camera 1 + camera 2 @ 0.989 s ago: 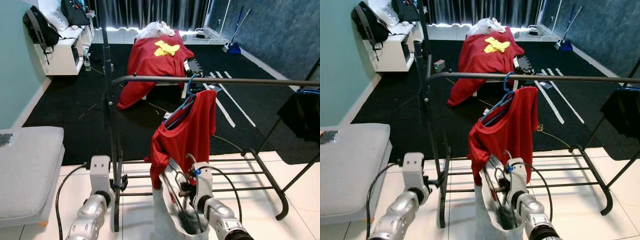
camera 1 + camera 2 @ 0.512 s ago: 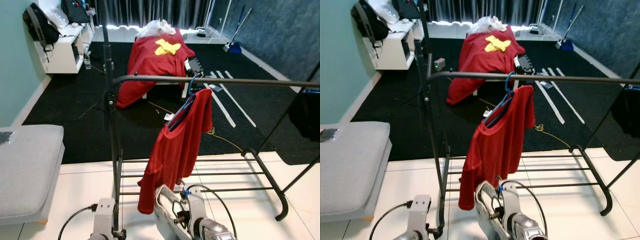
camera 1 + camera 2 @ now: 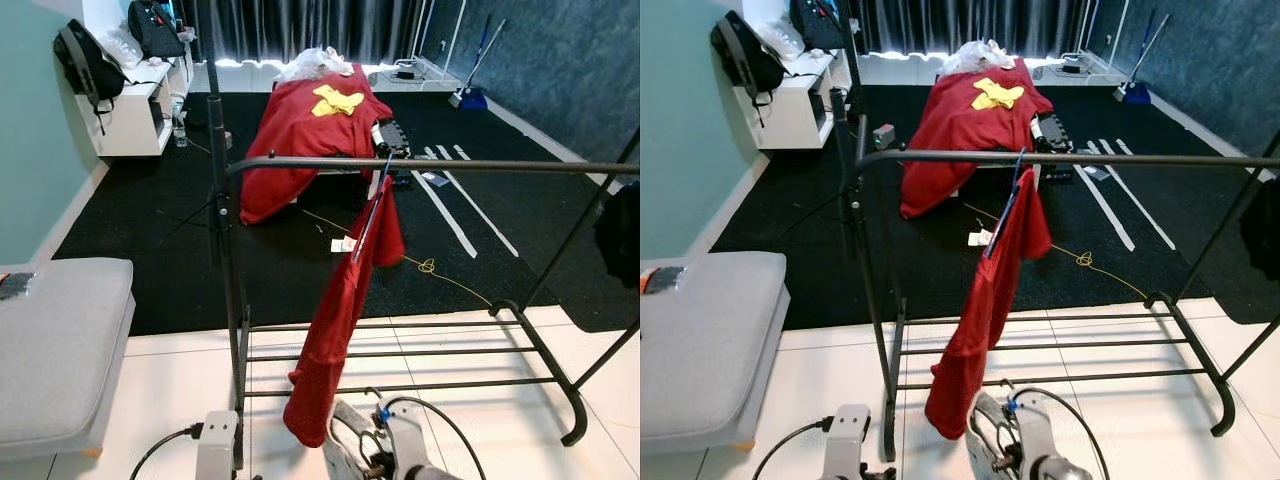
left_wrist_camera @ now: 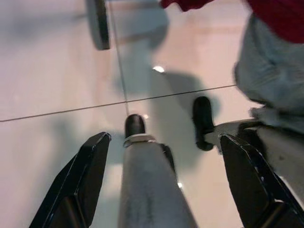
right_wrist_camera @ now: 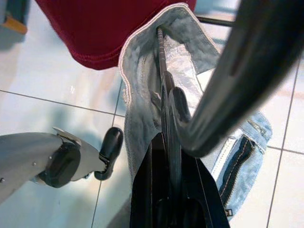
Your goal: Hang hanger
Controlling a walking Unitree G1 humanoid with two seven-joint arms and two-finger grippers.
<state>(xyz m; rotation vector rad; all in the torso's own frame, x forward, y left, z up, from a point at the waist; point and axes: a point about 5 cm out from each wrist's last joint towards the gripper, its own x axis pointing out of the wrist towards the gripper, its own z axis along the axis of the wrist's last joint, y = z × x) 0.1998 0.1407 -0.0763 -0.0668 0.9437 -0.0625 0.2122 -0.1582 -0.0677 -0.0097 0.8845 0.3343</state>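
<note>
A red shirt (image 3: 335, 330) hangs edge-on from a blue hanger (image 3: 371, 208) hooked over the black rail (image 3: 470, 165) of a clothes rack. Low in front of it, my right gripper (image 5: 166, 142) is shut on a dark hanger (image 5: 176, 108) that carries a pale denim garment (image 5: 142, 71). The garment's top (image 3: 345, 452) shows just below the shirt's hem. My left gripper (image 4: 165, 138) is open with nothing in it and points down at the tiled floor beside my grey leg (image 4: 147, 190). The left arm (image 3: 217, 447) sits low by the rack's upright.
The rack's base bars (image 3: 420, 352) cross the white tiles ahead. A grey padded bench (image 3: 55, 350) stands at the left. A dark garment (image 3: 622, 232) hangs at the rail's right end. Beyond lie black carpet, a red-draped table (image 3: 315, 125) and a white shelf (image 3: 125, 110).
The red shirt has come free of my right arm and swung edge-on under the rail. Both arms have dropped lower in the picture, the right still holding the denim garment's hanger.
</note>
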